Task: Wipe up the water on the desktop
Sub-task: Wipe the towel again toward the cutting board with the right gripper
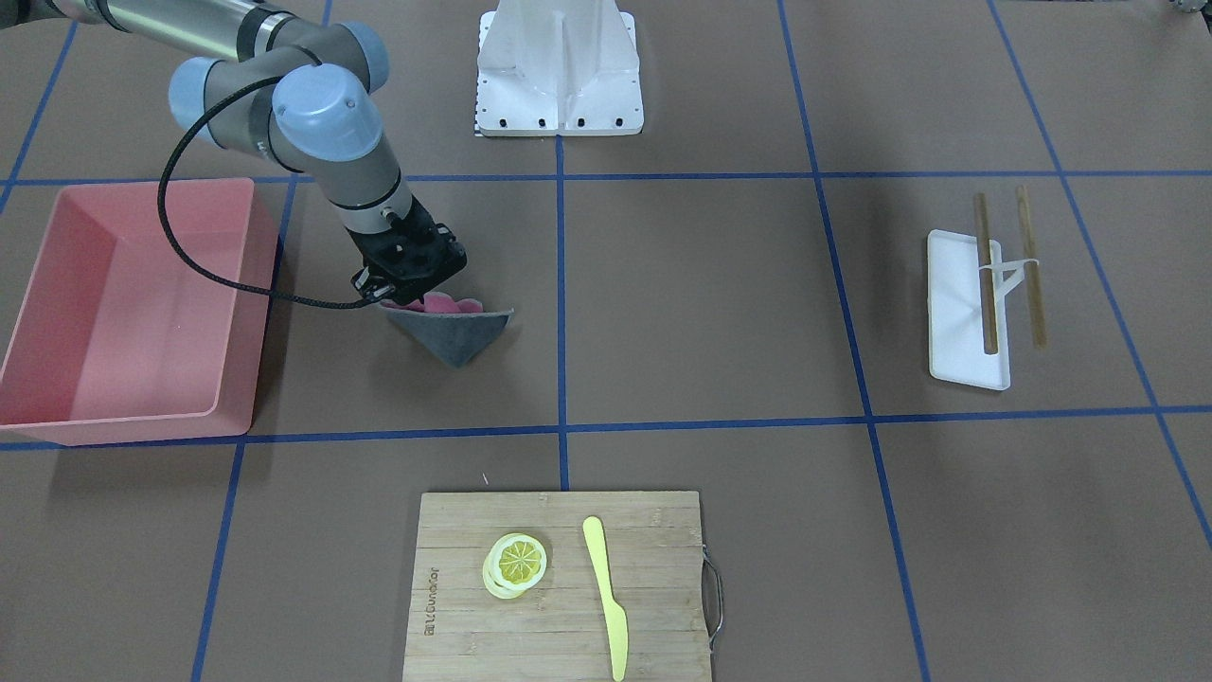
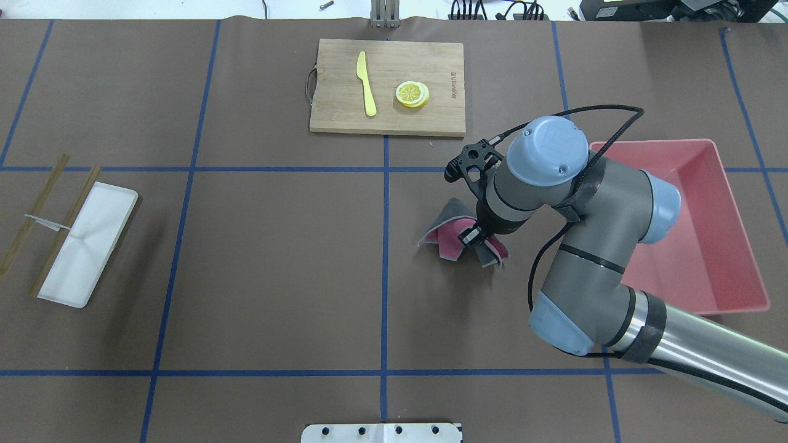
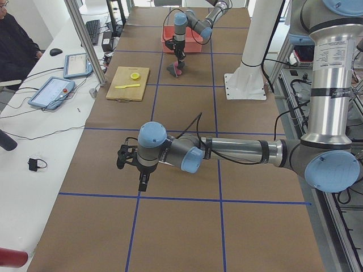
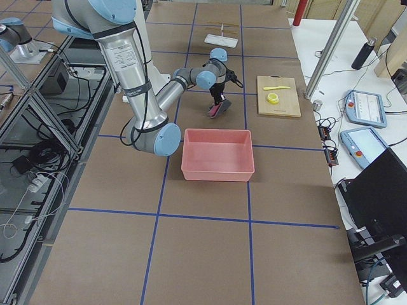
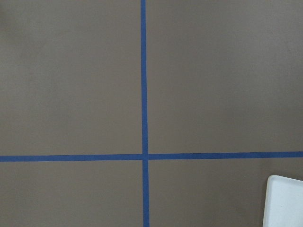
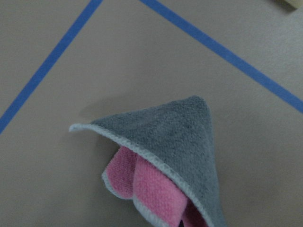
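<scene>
My right gripper (image 1: 414, 299) is shut on a cloth (image 1: 456, 333) that is grey outside and pink inside. The cloth's lower corner hangs down at the brown desktop (image 1: 701, 303) with its blue tape grid; I cannot tell whether it touches. The cloth also shows in the overhead view (image 2: 450, 237) under the right gripper (image 2: 478, 239), and in the right wrist view (image 6: 175, 146). I see no water on the desktop. My left gripper (image 3: 143, 184) hovers over bare desktop and shows only in the exterior left view; I cannot tell if it is open or shut.
A pink bin (image 1: 123, 303) stands just beside the right arm. A bamboo cutting board (image 1: 559, 587) holds a lemon slice (image 1: 517, 564) and a yellow knife (image 1: 606, 592). A white tray (image 1: 961, 313) with chopsticks (image 1: 1030, 265) lies on the robot's left side. The white robot base (image 1: 559, 71) stands at the robot's edge of the table.
</scene>
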You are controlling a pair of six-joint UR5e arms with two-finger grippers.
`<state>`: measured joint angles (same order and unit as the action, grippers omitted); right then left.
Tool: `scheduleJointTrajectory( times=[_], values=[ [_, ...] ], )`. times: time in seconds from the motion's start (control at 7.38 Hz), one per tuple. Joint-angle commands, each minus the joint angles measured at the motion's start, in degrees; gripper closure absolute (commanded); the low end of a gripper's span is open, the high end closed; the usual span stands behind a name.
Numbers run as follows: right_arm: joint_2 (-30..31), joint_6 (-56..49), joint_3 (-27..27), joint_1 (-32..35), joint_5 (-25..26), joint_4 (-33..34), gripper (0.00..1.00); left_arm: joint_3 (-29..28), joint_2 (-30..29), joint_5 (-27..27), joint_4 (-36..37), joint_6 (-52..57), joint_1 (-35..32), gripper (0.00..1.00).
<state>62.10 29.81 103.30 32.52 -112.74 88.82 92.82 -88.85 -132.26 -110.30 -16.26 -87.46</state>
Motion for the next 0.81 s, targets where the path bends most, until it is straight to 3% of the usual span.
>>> scheduleJointTrajectory(
  times=[0.0, 0.27, 0.68],
  values=[
    [2.92, 2.79, 6.45, -3.94, -0.54, 3.72, 1.0, -0.35, -0.1, 0.07, 0.0, 0.09, -0.25, 0.02],
    [4.87, 3.24, 8.41, -7.28, -0.37, 5.47, 1.0, -0.53, -0.18, 0.07, 0.0, 0.09, -0.86, 0.02],
    [2.77, 2.37, 1.57, -3.19, -0.11, 4.78, 1.0, -0.35, -0.36, 0.07, 0.0, 0.0, -0.87, 0.02]
  ],
)
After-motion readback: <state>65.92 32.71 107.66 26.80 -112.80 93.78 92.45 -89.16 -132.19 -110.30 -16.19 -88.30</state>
